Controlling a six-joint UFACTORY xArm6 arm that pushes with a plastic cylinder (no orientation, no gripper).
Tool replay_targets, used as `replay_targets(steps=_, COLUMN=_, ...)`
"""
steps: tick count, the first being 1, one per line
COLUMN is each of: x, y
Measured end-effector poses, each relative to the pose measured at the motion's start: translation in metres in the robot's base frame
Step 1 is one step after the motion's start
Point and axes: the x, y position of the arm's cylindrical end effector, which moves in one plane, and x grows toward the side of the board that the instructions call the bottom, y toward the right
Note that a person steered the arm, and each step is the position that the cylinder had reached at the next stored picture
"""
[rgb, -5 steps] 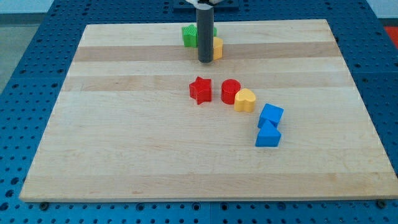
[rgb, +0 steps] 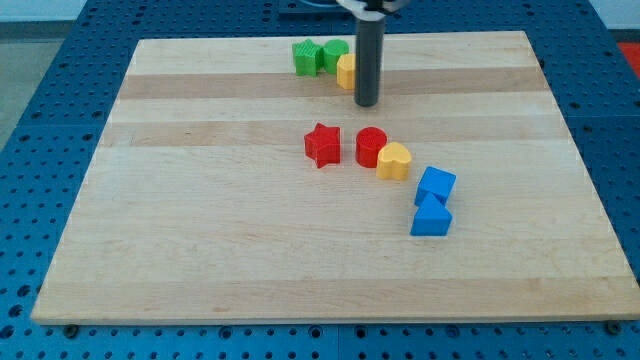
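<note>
My tip (rgb: 367, 102) rests on the board near the view's top, just right of and below a yellow block (rgb: 346, 71) that the rod partly hides. Two green blocks (rgb: 303, 57) (rgb: 334, 53) sit to the left of that yellow block. Below the tip lie a red cylinder (rgb: 371, 147), a yellow heart (rgb: 394, 160) touching it, and a red star (rgb: 322, 145) to their left. The tip touches none of these lower blocks; whether it touches the upper yellow block I cannot tell.
A blue cube (rgb: 436, 186) and a blue triangular block (rgb: 431, 217) sit together right of centre. The wooden board (rgb: 200, 230) lies on a blue perforated table (rgb: 40, 120).
The rod has moved to the view's right, from the left of the yellow block to its right side. Both green blocks now show fully. No block has visibly shifted.
</note>
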Motion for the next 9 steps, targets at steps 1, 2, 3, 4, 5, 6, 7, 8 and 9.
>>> replay_targets(steps=1, x=0.026, y=0.016)
replay_targets(steps=2, x=0.057, y=0.032)
replay_targets(steps=3, x=0.087, y=0.044)
replay_targets(steps=4, x=0.117, y=0.044)
replay_targets(steps=5, x=0.134, y=0.042)
replay_targets(steps=6, x=0.152, y=0.037)
replay_targets(steps=7, x=0.158, y=0.018)
replay_targets(steps=8, x=0.158, y=0.000)
replay_targets(steps=9, x=0.148, y=-0.003)
